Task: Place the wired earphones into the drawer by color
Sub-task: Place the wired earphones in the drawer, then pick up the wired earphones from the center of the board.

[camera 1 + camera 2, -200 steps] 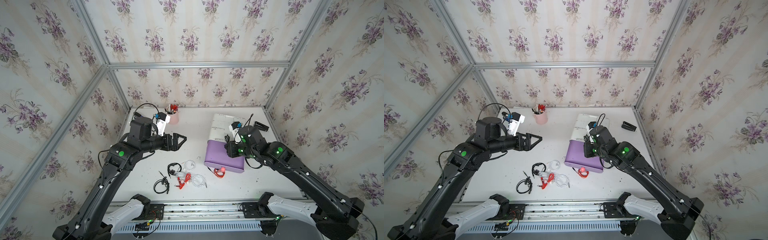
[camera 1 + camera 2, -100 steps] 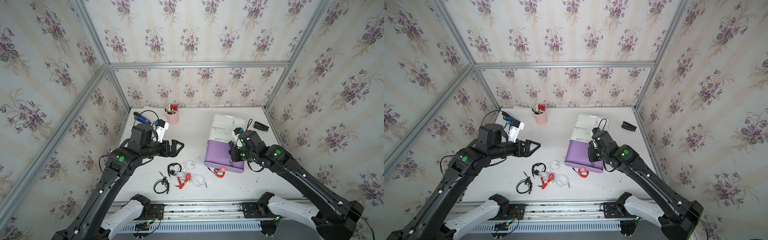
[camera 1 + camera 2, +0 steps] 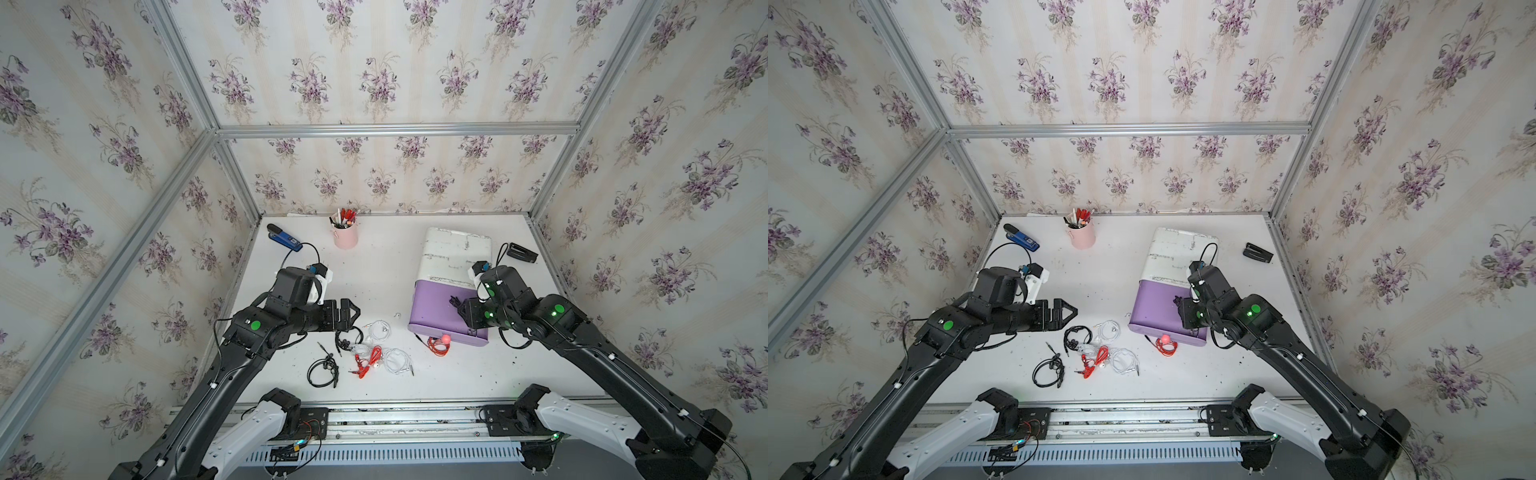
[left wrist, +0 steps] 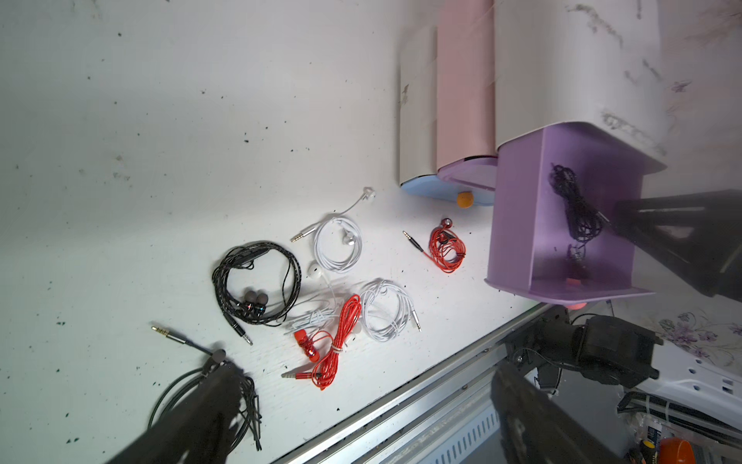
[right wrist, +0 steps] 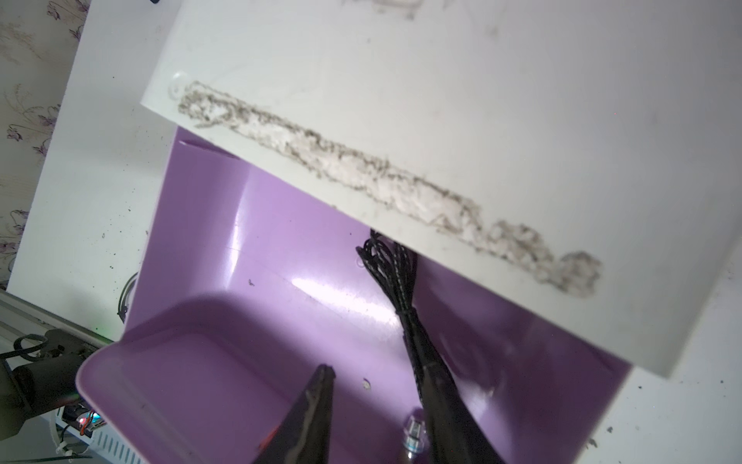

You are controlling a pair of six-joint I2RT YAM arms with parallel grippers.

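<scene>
Inside the pulled-out purple plastic drawer (image 3: 432, 309) of the white drawer cabinet (image 3: 455, 253), a black braided earphone bundle (image 5: 395, 277) lies on the drawer floor, its far loop reaching under the cabinet's edge. Over that drawer hangs the right gripper (image 5: 375, 373), its jaws partly apart with bare purple floor showing between them. The bundle's near end meets one finger (image 5: 441, 401) only, so nothing is pinched. Just outside the drawer's front, beside its round red knob (image 3: 446, 338), a small red earphone bundle (image 3: 436, 347) sits on the white tabletop (image 3: 386, 266). Farther from the drawer, on the left arm's side, the other bundles lie close together: a white coil (image 3: 380, 330), a second white coil (image 3: 399, 361), a red bundle (image 3: 365, 359) touching loose white cord, a black braided coil (image 3: 347, 336) and, farthest from the drawer, a smooth black coil (image 3: 322, 370). Near the two black coils and well apart from the drawer, the left gripper (image 3: 352, 312) is spread wide and carries nothing.
</scene>
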